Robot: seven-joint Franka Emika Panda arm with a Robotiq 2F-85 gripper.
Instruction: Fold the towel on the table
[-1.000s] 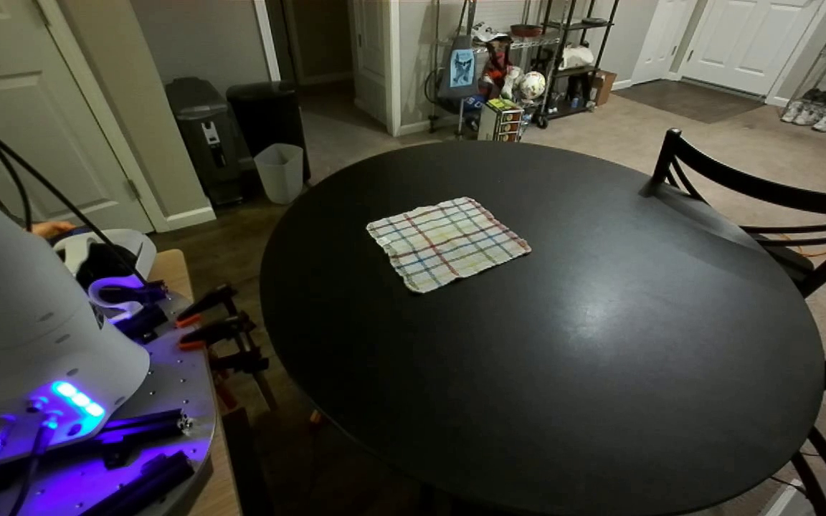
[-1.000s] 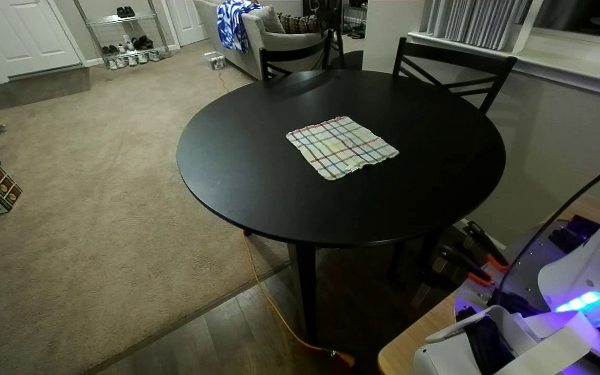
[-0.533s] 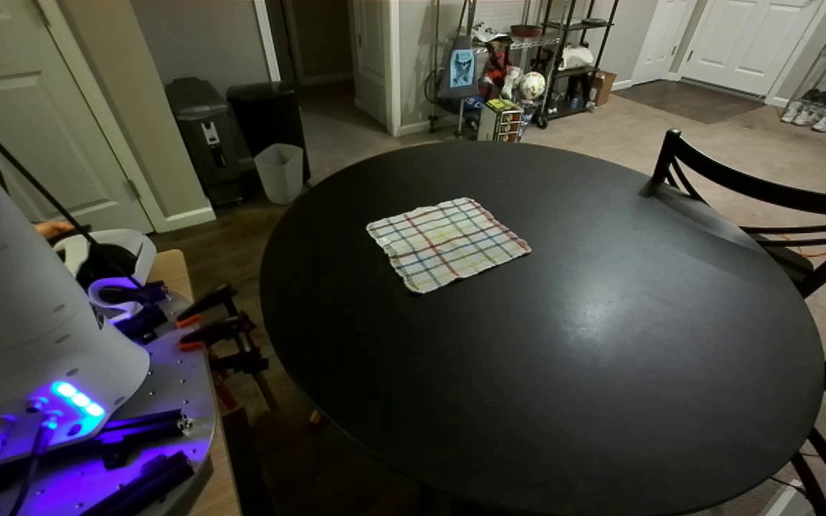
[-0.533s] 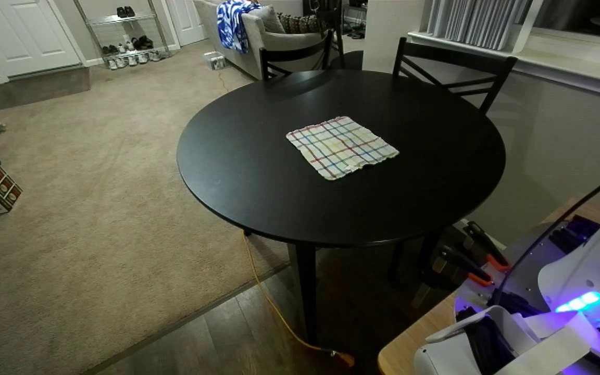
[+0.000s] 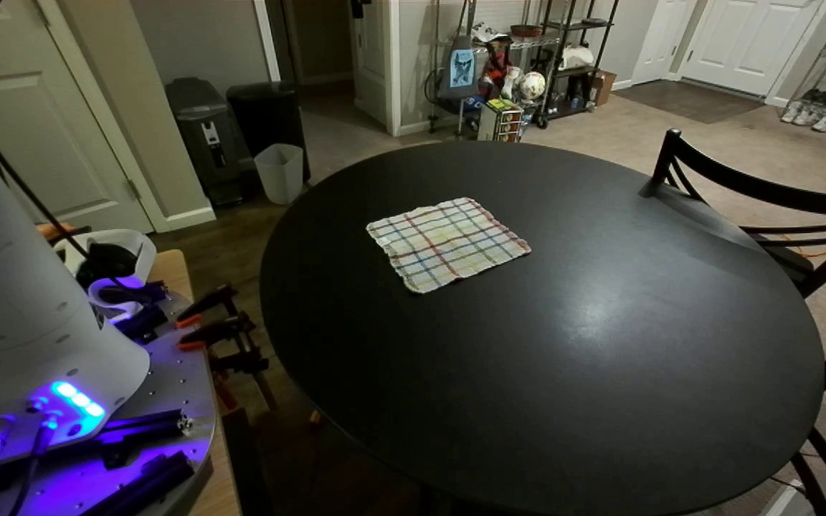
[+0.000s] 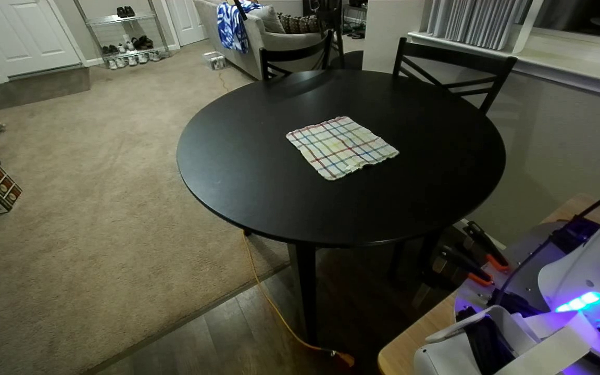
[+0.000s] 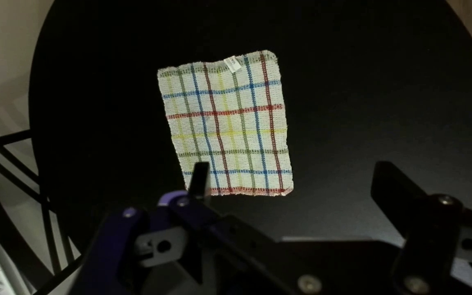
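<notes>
Round black table (image 6: pixel 237 172), top smooth, faintly glossy. Directly on it, well in from its edge in both exterior views: one towel (image 5: pixel 449 244), spread flat, whitish, lined red, blue, green and yellow; small white tag (image 7: pixel 232 64) along one side.

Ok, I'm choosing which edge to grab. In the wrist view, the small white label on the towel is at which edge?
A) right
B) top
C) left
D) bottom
B: in the wrist view the white label shows at the top edge of the towel, opposite the red-bordered edge toward the open gripper.
</notes>
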